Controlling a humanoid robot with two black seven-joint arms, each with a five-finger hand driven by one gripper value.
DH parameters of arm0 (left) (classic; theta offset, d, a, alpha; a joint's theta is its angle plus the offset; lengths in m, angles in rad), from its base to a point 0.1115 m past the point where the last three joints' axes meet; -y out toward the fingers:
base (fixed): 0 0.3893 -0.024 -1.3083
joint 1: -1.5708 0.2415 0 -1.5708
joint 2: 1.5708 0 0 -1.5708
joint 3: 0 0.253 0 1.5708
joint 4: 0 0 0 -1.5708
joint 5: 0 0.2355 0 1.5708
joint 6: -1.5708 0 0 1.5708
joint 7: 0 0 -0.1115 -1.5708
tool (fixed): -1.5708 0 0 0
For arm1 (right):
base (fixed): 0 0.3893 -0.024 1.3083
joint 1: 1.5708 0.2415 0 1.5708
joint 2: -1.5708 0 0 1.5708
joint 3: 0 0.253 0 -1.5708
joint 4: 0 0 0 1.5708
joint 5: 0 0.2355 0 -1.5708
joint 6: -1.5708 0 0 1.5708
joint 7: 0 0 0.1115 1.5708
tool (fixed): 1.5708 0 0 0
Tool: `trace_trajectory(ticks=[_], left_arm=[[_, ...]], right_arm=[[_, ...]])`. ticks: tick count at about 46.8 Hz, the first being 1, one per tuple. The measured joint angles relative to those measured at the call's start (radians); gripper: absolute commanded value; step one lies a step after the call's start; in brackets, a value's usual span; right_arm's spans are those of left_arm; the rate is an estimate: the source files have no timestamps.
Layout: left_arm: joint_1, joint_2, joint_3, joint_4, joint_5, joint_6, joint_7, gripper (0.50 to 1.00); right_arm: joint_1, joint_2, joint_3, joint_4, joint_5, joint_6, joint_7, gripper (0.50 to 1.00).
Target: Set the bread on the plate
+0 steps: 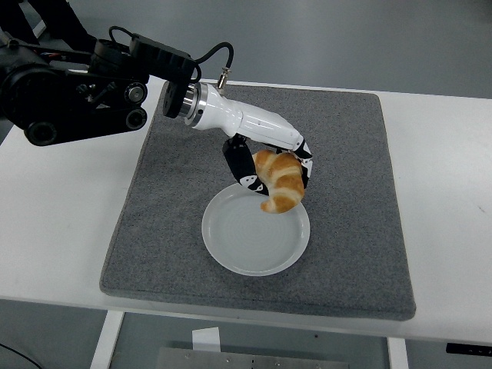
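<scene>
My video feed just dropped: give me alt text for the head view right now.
The left hand holds a croissant in its fingers over the far rim of a white plate. The plate sits on a grey mat on a white table.

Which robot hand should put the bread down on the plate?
The left hand. It already grips the bread and holds it over the far rim of the plate, so it probably only needs to lower and let go. No right hand shows in the picture.
</scene>
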Motion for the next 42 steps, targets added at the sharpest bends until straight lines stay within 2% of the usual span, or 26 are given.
trace_trajectory(ticks=[10,25,42], left_arm=[[0.068,0.022,0.008,0.001,0.069,-0.001,-0.007,0.500],[0.143,0.017,0.006,0.013,0.123,0.014,-0.008,0.500],[0.189,0.010,0.006,0.034,0.165,0.016,-0.006,0.500]], right_arm=[[0.000,0.000,0.000,0.000,0.000,0.000,0.000,0.952],[0.000,0.000,0.000,0.000,0.000,0.000,0.000,0.952],[0.000,0.000,0.000,-0.001,0.000,0.000,0.000,0.952]])
